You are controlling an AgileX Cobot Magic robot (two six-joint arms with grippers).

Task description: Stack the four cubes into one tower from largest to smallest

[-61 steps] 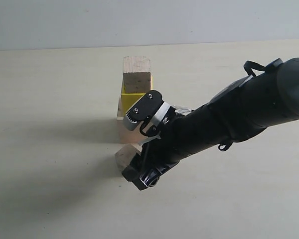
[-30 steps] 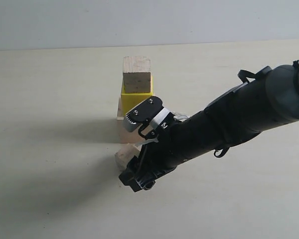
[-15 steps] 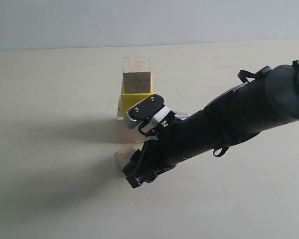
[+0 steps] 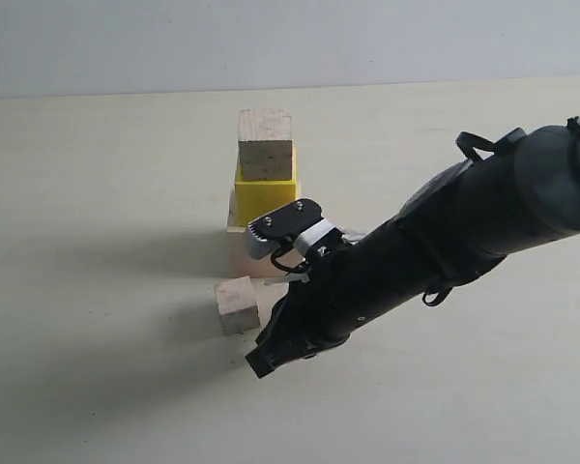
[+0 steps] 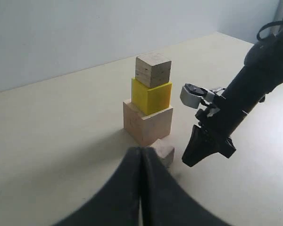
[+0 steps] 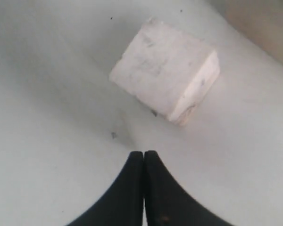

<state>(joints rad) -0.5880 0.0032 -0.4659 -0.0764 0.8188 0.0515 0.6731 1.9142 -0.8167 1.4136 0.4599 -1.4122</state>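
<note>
A column of three stands on the table: the large pale wooden cube (image 4: 240, 251) (image 5: 148, 125), on it the yellow cube (image 4: 266, 196) (image 5: 152, 96), and on top a small wooden cube (image 4: 266, 145) (image 5: 153, 70). The smallest greyish cube (image 4: 237, 304) (image 6: 165, 87) lies alone on the table just in front of the column. My right gripper (image 4: 257, 366) (image 6: 144, 153) is shut and empty, its tip low over the table beside that cube, a short gap away. My left gripper (image 5: 140, 149) is shut and empty, back from the column; it partly hides the smallest cube (image 5: 166, 153).
The right arm (image 4: 445, 242) slants in from the right and covers part of the large cube's front. The pale tabletop (image 4: 97, 367) stretches around the column. A grey wall (image 4: 271, 39) runs behind the table's far edge.
The right gripper has drawn off the smallest cube and sunk lower toward the table. The cube now shows whole and lies slightly further left. The column has not moved.
</note>
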